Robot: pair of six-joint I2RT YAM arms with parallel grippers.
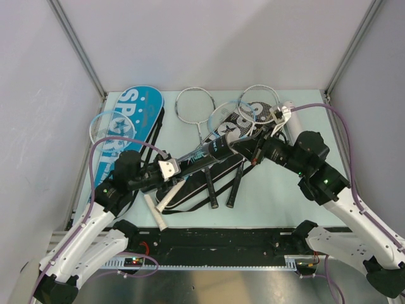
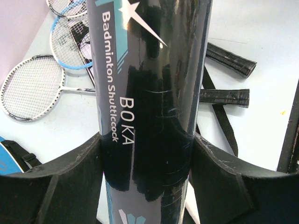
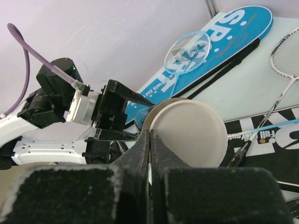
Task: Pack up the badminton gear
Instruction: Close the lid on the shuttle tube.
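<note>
Black BOKA shuttle tube [image 2: 149,116] is sitting clamped in left gripper [image 2: 147,151]; right gripper [image 3: 149,140], closed empty, is hovering by its cap [image 3: 191,133], over 4 rackets [image 1: 195,104], 2 SPORT bags [image 1: 143,104].

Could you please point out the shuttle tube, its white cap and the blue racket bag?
shuttle tube [image 2: 149,93]: left wrist view, barrel.
white cap [image 3: 189,133]: right wrist view, flat face.
blue racket bag [image 1: 142,104]: top view, lettering.

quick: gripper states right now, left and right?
Left gripper: closed on the black shuttle tube.
Right gripper: shut, tips against the tube's white end cap; whether it pinches anything cannot be told.
</note>
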